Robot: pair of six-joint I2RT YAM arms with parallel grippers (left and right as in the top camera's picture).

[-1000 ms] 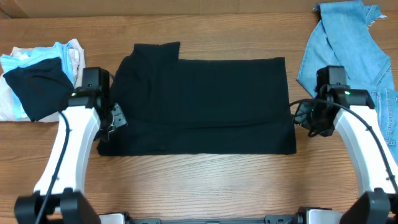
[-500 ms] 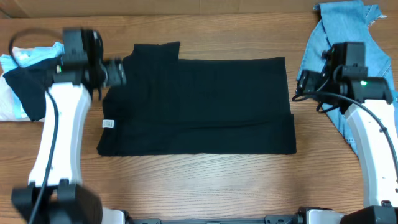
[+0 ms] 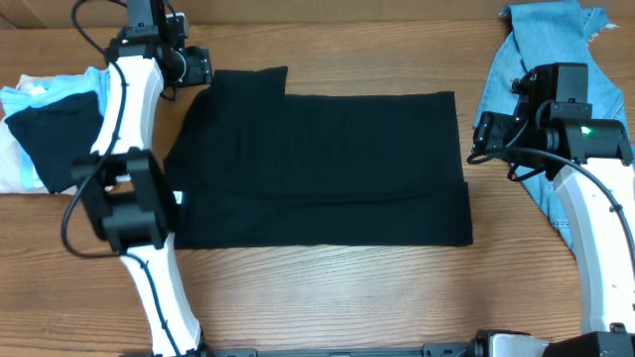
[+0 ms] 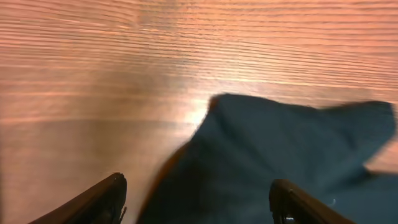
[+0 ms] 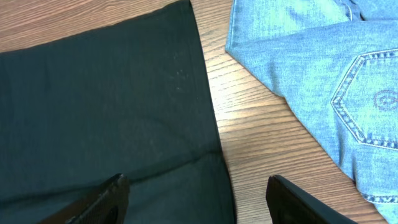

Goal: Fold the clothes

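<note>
T-shirt [image 3: 317,169]: plain black, matte, soft cloth, lying flat mid-tabletop [image 3: 317,288]. It is folded into a wide rectangle with straight right and bottom edges and a few shallow creases across it. A squarish flap sticks up past the top edge at the upper-left corner.

The tabletop is wood with a fine straight grain and a warm brown tone.

Left gripper [image 3: 198,65]: at the far left corner of the T-shirt, just beside that flap. Its dark fingers stand wide apart and hold nothing. The left wrist view is blurry. It shows a pointed fold of black fabric on bare wood below and between the fingers. Whether they touch the cloth cannot be told.

Right gripper [image 5: 199,199]: spread wide and empty, over the T-shirt's right edge. That edge runs as a clean straight hem, with a strip of bare wood between it and the jeans [image 5: 311,81].

The jeans are light-blue denim with a coarse weave, stitched pocket seams and a frayed edge at the far right. They lie rumpled, apart from the T-shirt.

Pile [image 3: 50,129] at far left: pale blue and beige folded garments with a dark piece on top, well clear of the T-shirt.
</note>
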